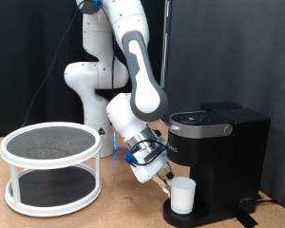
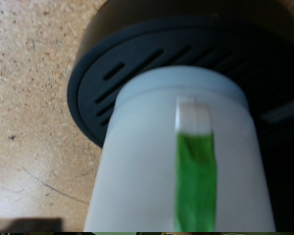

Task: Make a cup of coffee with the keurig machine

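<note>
The white cup (image 1: 183, 195) stands upright on the round black drip base (image 1: 171, 217) under the keurig machine (image 1: 218, 157), a black box at the exterior view's right with its lid down. My gripper (image 1: 164, 180) is tilted down right against the cup's left side at its upper part. In the wrist view the cup (image 2: 147, 157) fills most of the picture, with green tape (image 2: 195, 181) on its handle, and it rests on the slotted drip base (image 2: 118, 73). My fingers do not show in the wrist view.
A white two-level round rack (image 1: 52, 166) with dark mesh shelves stands at the exterior view's left on the wooden table (image 1: 123, 211). The robot's base (image 1: 90, 90) is behind it. A black curtain backs the scene.
</note>
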Robot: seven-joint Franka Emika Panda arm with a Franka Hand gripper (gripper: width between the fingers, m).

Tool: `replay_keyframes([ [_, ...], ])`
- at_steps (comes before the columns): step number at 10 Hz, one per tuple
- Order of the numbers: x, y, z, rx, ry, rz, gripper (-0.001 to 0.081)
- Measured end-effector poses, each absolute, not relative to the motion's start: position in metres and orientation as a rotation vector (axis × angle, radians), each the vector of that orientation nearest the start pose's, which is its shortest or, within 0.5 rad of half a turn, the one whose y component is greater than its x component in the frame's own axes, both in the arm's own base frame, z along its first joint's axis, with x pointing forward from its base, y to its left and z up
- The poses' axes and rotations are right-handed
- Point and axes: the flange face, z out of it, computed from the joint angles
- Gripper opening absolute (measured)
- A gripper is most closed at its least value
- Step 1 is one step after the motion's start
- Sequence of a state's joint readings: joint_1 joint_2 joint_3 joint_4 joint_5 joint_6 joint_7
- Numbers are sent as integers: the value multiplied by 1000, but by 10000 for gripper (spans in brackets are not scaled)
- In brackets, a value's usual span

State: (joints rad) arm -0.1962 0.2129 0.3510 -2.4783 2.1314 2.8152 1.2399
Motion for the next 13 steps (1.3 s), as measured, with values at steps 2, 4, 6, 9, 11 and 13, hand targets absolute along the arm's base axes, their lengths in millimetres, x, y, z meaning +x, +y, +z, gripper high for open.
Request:
replay_keyframes([
  [2,415,20,185,-2,2542,629,571],
  [4,399,6,187,-35,2553,711,702],
  [6,385,-6,197,-52,2545,776,732],
  [9,377,-7,205,-48,2527,824,734],
  [11,376,-3,223,-66,2443,912,734],
  [13,371,-5,245,-78,2361,955,734],
])
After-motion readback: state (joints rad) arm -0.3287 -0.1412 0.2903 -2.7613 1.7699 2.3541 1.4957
